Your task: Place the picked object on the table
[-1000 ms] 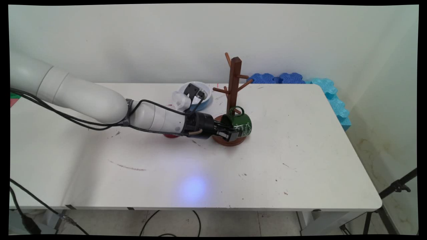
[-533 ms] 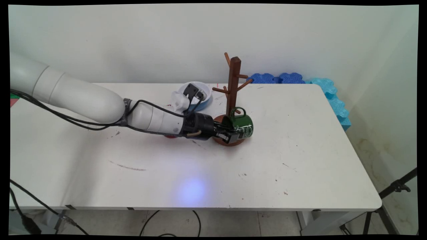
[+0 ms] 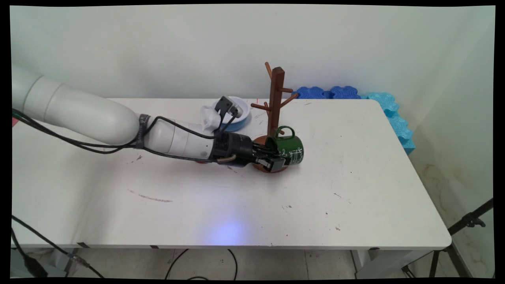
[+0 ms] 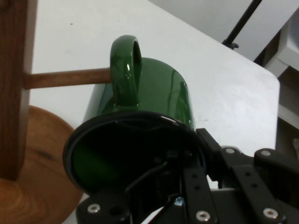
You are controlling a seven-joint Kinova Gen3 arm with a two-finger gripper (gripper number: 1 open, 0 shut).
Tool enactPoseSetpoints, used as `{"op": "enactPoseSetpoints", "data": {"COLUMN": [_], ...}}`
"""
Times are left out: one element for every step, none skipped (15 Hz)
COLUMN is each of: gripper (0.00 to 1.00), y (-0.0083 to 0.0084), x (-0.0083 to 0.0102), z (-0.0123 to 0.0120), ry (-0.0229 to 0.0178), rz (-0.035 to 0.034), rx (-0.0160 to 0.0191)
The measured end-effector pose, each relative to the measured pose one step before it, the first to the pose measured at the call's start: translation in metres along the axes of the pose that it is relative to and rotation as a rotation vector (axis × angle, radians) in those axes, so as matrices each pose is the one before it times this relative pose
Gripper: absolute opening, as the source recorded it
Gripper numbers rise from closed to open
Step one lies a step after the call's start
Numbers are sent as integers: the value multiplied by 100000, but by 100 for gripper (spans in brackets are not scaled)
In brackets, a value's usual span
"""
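Observation:
My gripper [image 3: 277, 161] is shut on the rim of a green mug [image 3: 290, 147], which lies on its side with its handle up. The hand view shows one finger inside the mug [image 4: 159, 93] and the other outside its wall, with the gripper [image 4: 202, 156] at the rim's right. The mug hangs low beside the brown wooden mug tree [image 3: 276, 98], just over its round base [image 3: 258, 165]. A low peg [image 4: 65, 78] of the tree ends against the side of the mug's handle [image 4: 125, 70]; it does not show inside the loop.
A white and blue bowl [image 3: 238, 114] stands behind my wrist. A small red thing [image 3: 201, 161] peeks out under the forearm. Blue foam pieces [image 3: 327, 92] and lighter ones [image 3: 394, 114] line the table's far right corner. A tripod leg [image 3: 469, 221] stands off the right edge.
My gripper has carried the green mug a little to the right, away from the tree's post. The forearm has shifted a little to the left.

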Motion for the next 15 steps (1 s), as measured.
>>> {"op": "enactPoseSetpoints", "data": {"gripper": [0,0,0,0,0,0,0,0,0,0,0,0,0,0,0], "y": [262,305,299,253,268,285,212,219,193,101,91,101,66,36,10], "x": [136,167,174,149,181,214,219,293,332,251,266,372,310,335,323], "z": [-228,-272,-283,-246,-303,-279,-239,-278,-281,-209,-223,-323,-280,-381,-381], "ry": [147,156,104,50,48,-191,-225,-448,-745,-521,-606,-978,-863,-1228,-1334], "rz": [333,405,379,314,258,241,214,278,325,288,373,609,628,781,908], "rx": [-516,-602,-579,-437,-369,-501,-331,-227,-171,-28,-50,-99,-84,-97,-78]}}
